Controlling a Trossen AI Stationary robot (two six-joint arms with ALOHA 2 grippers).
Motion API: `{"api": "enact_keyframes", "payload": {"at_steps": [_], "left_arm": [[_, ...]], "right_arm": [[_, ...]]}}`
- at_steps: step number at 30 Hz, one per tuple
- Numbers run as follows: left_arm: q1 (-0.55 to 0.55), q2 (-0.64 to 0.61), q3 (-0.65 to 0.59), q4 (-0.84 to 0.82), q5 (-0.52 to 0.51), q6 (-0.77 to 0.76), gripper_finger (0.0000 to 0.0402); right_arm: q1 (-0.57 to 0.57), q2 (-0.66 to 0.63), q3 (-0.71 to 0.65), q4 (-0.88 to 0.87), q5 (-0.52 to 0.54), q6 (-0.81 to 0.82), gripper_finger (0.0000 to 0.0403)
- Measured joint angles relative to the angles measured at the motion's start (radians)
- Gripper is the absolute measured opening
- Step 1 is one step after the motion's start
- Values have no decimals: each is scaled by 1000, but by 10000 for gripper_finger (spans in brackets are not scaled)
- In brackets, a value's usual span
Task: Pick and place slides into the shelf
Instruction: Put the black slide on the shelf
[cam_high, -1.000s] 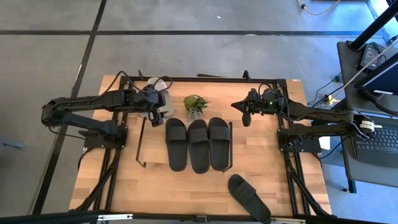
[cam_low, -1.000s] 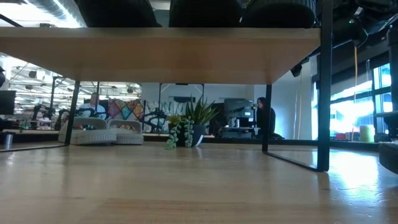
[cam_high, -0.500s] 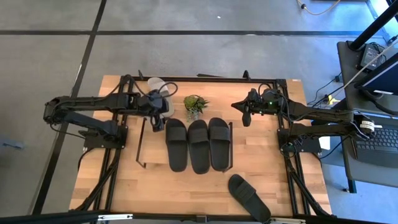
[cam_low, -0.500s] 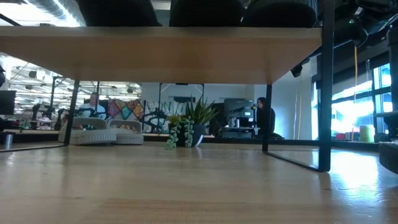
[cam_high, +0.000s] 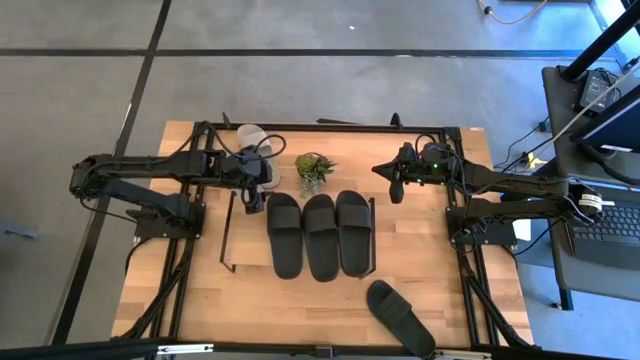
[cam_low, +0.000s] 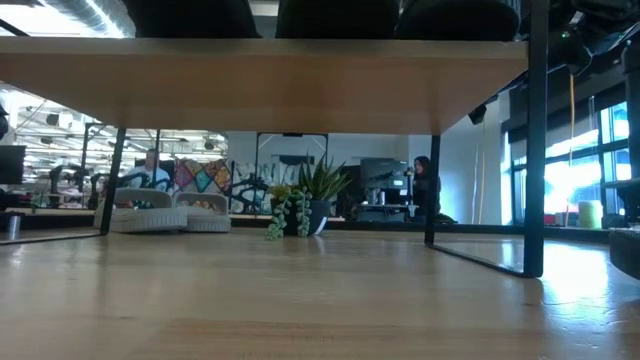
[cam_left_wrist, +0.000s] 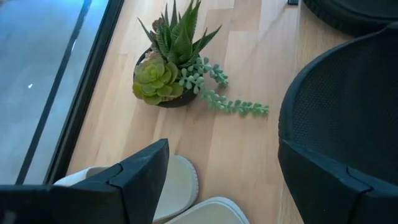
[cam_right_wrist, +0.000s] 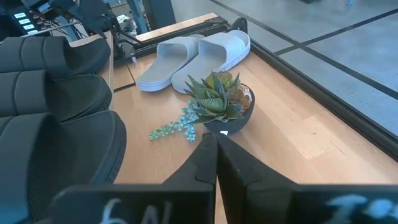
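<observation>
**Left gripper open near the pale slides, shelf one slot short**

With three black slides (cam_high: 319, 233) already side by side on the shelf (cam_high: 229, 232), the shelf's left end is bare. A fourth black slide (cam_high: 400, 318) lies loose on the tabletop (cam_high: 440, 250), near-right, well apart from the shelf.

Left gripper (cam_high: 252, 186) sits at the shelf's far-left corner, fingers (cam_left_wrist: 140, 177) spread wide, nothing between them. Two grey-white slides (cam_right_wrist: 193, 58) lie side by side just beyond it at the far edge of the table; left wrist view shows them at the lower left, by the left finger.

Right gripper (cam_high: 395, 185) waits at the far right, fingers pressed together, empty.

Risks as I read them:
- The pale pair is touching, so a wide-open descent could straddle or nudge both, not one.
- They sit at the table's far edge; a push could slide one off.
- Potted succulent (cam_high: 313, 170) stands just right of the pair, with trailing stems; a sideways carry could clip it.
- Shelf side frame is close to the gripper; a low swing could snag it.
</observation>
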Motion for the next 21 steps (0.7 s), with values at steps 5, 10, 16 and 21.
{"api": "enact_keyframes", "payload": {"at_steps": [5,10,16,21], "left_arm": [[0,0,0,26,-50,27,293],[1,0,0,28,-82,30,293],[0,1,0,28,-53,29,293],[0,4,0,28,-52,28,293]], "right_arm": [[0,0,0,0,0,0,10],[0,0,0,0,0,0,10],[0,0,0,0,0,0,10],[0,0,0,0,0,4,10]]}}
